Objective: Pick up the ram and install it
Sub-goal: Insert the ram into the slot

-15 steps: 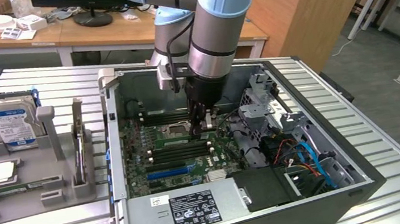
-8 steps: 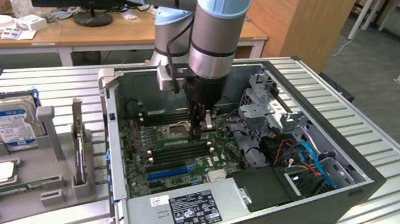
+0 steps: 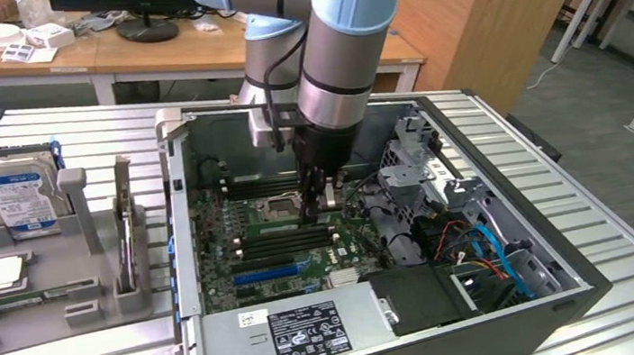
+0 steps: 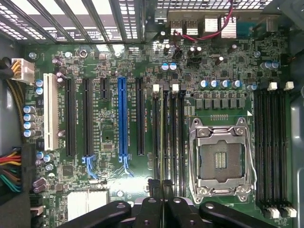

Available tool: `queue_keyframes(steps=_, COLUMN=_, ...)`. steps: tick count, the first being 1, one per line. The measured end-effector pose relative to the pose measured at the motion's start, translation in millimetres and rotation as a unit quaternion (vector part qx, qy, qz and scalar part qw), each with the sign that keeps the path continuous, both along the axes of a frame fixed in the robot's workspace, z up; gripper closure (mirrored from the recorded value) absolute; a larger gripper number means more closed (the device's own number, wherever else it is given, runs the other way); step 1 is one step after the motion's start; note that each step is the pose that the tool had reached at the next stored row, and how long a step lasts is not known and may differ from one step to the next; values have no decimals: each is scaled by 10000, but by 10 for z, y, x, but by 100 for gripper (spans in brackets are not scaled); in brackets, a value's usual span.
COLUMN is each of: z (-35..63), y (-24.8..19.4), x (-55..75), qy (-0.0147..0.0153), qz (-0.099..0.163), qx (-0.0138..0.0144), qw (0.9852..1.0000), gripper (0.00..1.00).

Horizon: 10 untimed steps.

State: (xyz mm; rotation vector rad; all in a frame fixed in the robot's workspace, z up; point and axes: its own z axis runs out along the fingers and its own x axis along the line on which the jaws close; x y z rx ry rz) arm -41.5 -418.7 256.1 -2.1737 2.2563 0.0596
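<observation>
Because the case (image 3: 187,248) lies open side up on the table (image 3: 613,223), the arm (image 3: 338,57) can reach straight down onto the board (image 3: 246,241). In the exterior view the gripper (image 3: 323,202) stands upright over the dark memory slots (image 3: 281,229) beside the socket (image 3: 281,205), so low that its tips hide whatever they carry. A drive (image 3: 14,192) and an upright card (image 3: 127,228) stand in a grey holder (image 3: 85,260), well apart toward the exterior view's left. In the wrist view the fingers (image 4: 154,194) are drawn together, and a thin pale-green edge runs out from between them along one slot of the bank beside the socket. That edge is judged to be the ram (image 4: 164,137), seen edge-on and clamped by its narrow upper edge so that it lines up parallel with the slot. Whether it is seated cannot be told. White latches (image 4: 156,88) mark neighbouring slots.
</observation>
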Motion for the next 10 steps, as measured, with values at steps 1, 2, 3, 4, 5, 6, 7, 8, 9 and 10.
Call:
queue_keyframes(steps=1, z=-6, y=0, x=0, qy=0, qz=0, qx=0, qw=10000, gripper=88)
queue_keyframes(steps=2, z=-13, y=0, x=0, qy=0, qz=0, qx=0, qw=10000, gripper=88)
queue_keyframes(steps=3, z=-22, y=0, x=0, qy=0, qz=0, qx=0, qw=10000, gripper=88)
queue_keyframes(steps=4, z=-29, y=0, x=0, qy=0, qz=0, qx=0, qw=10000, gripper=88)
queue_keyframes(steps=5, z=-37, y=0, x=0, qy=0, qz=0, qx=0, qw=10000, gripper=88)
queue_keyframes(steps=6, z=-44, y=0, x=0, qy=0, qz=0, qx=0, qw=10000, gripper=88)
queue_keyframes(steps=7, z=-51, y=0, x=0, qy=0, qz=0, qx=0, qw=10000, gripper=88)
queue_keyframes(steps=8, z=-57, y=0, x=0, qy=0, qz=0, qx=0, qw=10000, gripper=88)
queue_keyframes(steps=9, z=-64, y=0, x=0, qy=0, qz=0, qx=0, qw=10000, gripper=88)
queue_keyframes(steps=10, z=-70, y=0, x=0, qy=0, qz=0, qx=0, qw=10000, gripper=88)
